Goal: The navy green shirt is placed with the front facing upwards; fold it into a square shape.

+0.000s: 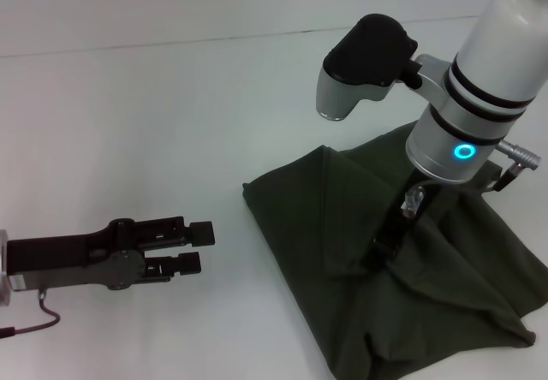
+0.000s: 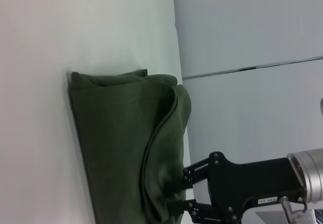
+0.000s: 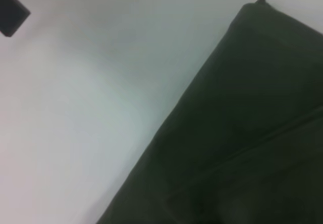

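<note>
1. On the right half of the white bench point(image 1: 128, 97) lies the navy green shirt point(image 1: 342, 252), already folded into a thick, rumpled bundle; no lettering shows on it.
2. We read its long axis as running from its near-centre corner toward the bench's front right, where the cloth passes out of the head view.
3. Its left edge is a straight fold slanting toward the front; the far edge slopes up under the right arm.
4. The right gripper point(image 1: 390, 241) is pressed down into the middle of the bundle, and in the left wrist view point(image 2: 177, 191) its jaws are closing on a raised fold of the shirt.
5. The left gripper point(image 1: 199, 247) hovers over bare bench, well apart from the shirt's left edge, its jaws parted and holding nothing.
6. We see bare bench to the left of and beyond the shirt.
</note>
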`<action>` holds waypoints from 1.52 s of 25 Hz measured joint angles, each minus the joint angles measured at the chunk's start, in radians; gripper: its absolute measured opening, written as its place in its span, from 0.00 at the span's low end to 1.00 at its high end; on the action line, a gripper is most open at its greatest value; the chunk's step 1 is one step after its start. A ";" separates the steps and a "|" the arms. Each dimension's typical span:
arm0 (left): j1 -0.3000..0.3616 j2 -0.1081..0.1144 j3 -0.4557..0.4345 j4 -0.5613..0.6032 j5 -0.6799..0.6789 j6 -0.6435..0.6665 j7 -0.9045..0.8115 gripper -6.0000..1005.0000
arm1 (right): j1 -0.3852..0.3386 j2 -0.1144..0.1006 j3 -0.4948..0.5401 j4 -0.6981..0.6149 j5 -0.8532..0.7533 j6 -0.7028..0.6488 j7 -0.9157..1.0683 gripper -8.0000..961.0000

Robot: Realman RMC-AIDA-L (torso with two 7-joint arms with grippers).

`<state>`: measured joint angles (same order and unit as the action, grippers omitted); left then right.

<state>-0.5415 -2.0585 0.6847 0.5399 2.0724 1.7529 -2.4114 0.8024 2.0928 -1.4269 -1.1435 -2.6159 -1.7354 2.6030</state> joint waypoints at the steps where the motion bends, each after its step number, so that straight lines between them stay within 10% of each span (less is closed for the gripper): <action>1: 0.000 0.000 0.000 0.000 0.000 -0.001 0.000 0.79 | 0.001 0.000 0.001 -0.001 0.006 -0.006 0.001 0.35; 13: 0.000 0.000 -0.001 0.000 0.000 -0.001 0.000 0.79 | 0.002 -0.003 0.028 -0.041 0.058 -0.034 0.007 0.03; 38: 0.000 0.004 0.000 0.005 0.000 -0.003 -0.003 0.79 | -0.015 -0.012 0.308 -0.223 -0.144 -0.156 0.019 0.03</action>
<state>-0.5415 -2.0541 0.6842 0.5452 2.0724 1.7501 -2.4142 0.7874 2.0805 -1.1193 -1.3664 -2.7596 -1.8918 2.6216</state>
